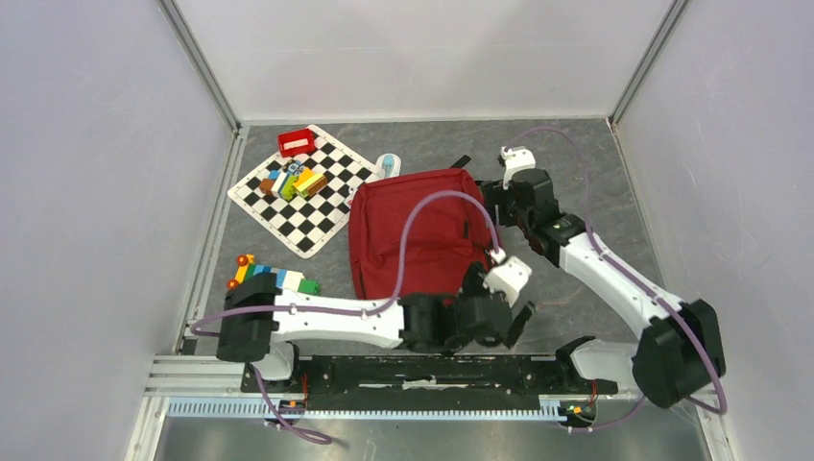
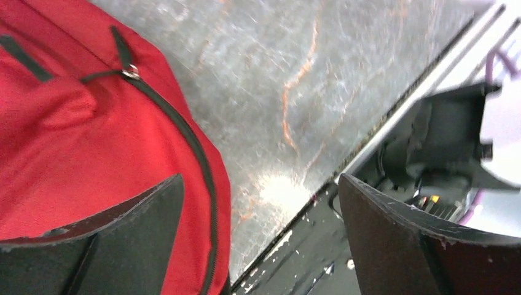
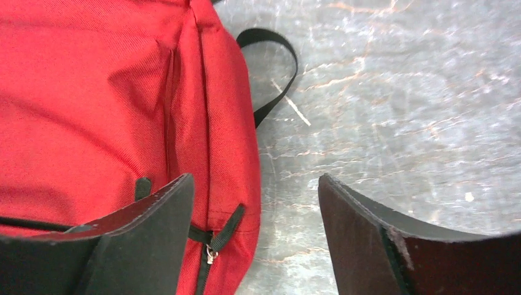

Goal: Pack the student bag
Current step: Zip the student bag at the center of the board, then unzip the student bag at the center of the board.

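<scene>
The student bag is a dark-red backpack lying flat and zipped shut in the middle of the table. My left gripper is open and empty at the bag's near right corner. In the left wrist view one finger is over the red fabric and the other over the front rail; a black zip with a metal pull runs along the bag's edge. My right gripper is open and empty at the bag's far right side. In the right wrist view a zip pull lies beside the left finger, and a black strap loop lies on the table.
A chequered mat lies at the back left with coloured blocks on it and a small red box at its far corner. A blue and white item stands by the bag's far edge. Coloured bricks lie near left. The black base rail runs along the front.
</scene>
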{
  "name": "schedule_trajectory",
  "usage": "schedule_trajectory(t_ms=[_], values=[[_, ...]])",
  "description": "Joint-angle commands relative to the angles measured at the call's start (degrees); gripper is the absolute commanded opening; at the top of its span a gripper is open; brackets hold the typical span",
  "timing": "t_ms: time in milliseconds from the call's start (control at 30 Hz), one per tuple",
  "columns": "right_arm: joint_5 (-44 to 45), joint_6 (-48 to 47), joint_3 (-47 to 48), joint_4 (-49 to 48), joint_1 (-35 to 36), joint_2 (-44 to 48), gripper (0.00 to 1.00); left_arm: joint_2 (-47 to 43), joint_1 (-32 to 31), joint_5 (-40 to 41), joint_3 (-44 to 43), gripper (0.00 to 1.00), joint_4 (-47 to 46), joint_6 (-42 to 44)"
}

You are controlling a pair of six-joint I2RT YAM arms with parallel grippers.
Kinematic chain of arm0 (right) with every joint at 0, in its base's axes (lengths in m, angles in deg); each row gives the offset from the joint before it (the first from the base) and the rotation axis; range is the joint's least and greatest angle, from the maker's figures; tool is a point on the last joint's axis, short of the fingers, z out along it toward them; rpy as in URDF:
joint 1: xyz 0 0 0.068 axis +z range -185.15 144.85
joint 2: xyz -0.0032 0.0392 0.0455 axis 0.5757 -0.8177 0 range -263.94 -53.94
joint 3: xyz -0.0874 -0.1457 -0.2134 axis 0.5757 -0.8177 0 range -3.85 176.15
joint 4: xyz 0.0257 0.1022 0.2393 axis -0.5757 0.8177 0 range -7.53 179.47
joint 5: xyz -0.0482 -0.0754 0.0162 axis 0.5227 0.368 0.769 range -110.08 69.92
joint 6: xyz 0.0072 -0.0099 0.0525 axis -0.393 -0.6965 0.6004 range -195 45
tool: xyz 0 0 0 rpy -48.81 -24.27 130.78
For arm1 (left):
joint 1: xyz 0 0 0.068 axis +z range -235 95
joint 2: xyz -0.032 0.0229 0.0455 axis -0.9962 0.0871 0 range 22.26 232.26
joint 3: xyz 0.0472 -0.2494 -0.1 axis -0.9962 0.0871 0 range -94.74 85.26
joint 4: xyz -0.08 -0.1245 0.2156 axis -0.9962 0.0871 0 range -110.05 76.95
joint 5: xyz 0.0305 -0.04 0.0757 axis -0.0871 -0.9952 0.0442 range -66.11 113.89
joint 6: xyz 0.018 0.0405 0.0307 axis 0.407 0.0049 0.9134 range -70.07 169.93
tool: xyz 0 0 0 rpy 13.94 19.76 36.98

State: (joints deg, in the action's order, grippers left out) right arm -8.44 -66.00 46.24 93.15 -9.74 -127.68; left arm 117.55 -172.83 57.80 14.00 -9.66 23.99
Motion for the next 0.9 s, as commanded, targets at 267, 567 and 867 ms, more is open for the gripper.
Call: schedule_trajectory(t_ms=[267,567,867], values=[[-3.89,1.58,2.07,3.71,-1.00,6.51,0.87,-8.59,21.98,-9.69,-3.90,1.00,9.47,-4.42],[-7.17,9.16,-1.05,1.08,-1.33,4.22,0.76,0.66,32.87,-18.77,-8.69,0.79,5.82,-0.34],[-0.27,15.83,-0.95,10.61,-1.77,8.91,0.69,15.71,34.04,-17.87,-27.01,0.54,15.38,1.89]])
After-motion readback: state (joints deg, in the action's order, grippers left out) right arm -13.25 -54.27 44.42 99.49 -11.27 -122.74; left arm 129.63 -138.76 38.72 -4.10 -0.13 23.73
